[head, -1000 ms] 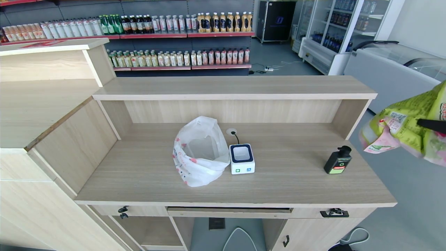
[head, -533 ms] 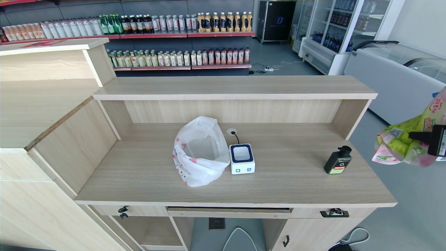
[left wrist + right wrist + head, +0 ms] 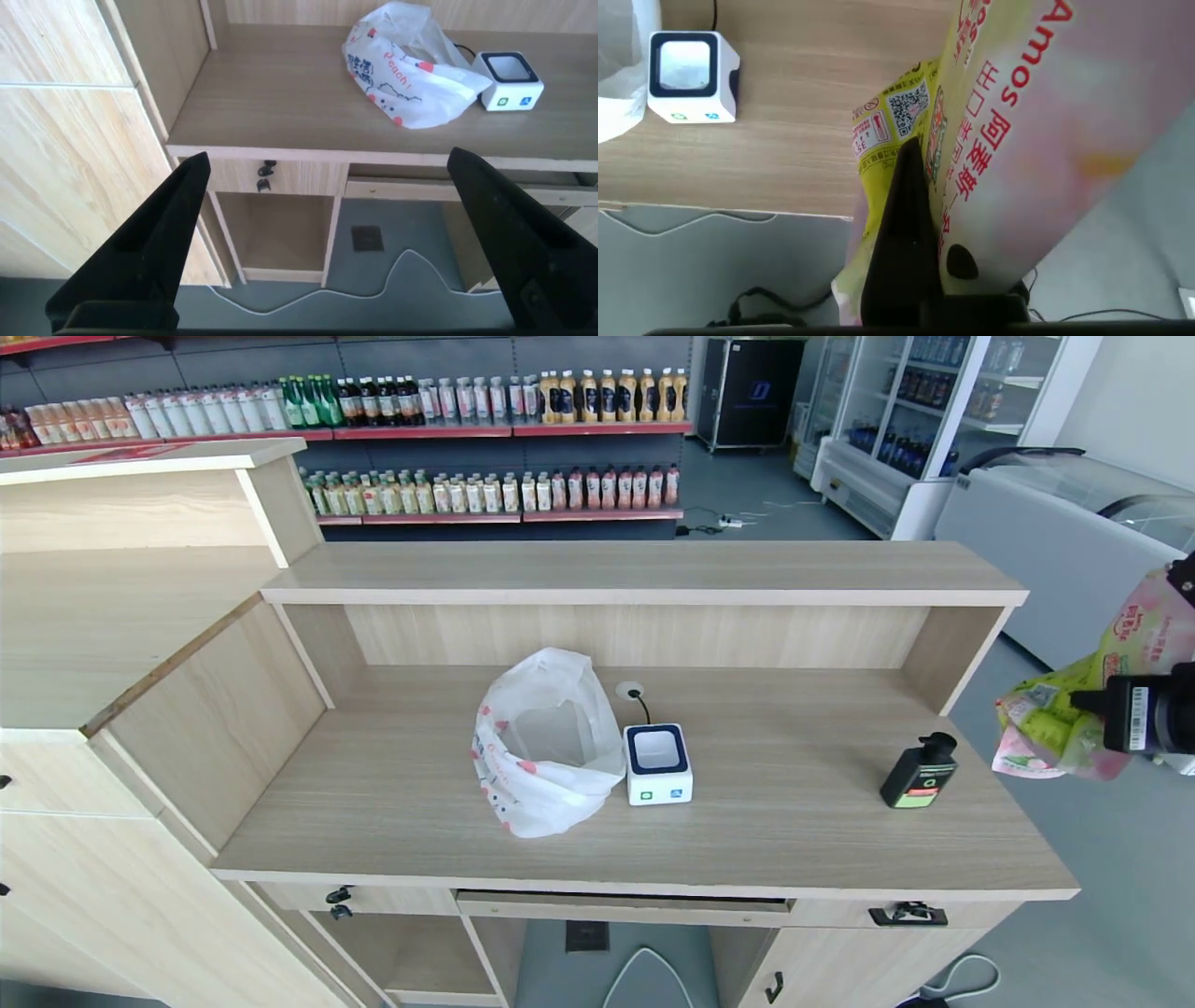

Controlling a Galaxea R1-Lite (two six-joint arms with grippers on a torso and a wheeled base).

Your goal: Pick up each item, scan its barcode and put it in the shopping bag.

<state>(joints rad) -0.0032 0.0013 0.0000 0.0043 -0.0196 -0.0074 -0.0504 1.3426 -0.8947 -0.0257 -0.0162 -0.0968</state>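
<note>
Head view, far out at 3 o'clock past the tabletop [image 3: 766, 821] edge: one snack packet [image 3: 1055, 728] up in the air, pinched in the closed right hand [image 3: 1092, 702]. Might slip or swing from so narrow a pinch on slick film, might clip the one pump bottle [image 3: 920, 773] standing between packet and scanner on the way across, or might reach the one scanner [image 3: 658, 763] with the barcode turned away and fail to read. Counted besides: one shopping bag [image 3: 541, 747], mouth open, touching the scanner at its 9 o'clock, and one left hand [image 3: 329, 168], spread open and holding nothing, below the tabletop's front edge toward 7 o'clock.
</note>
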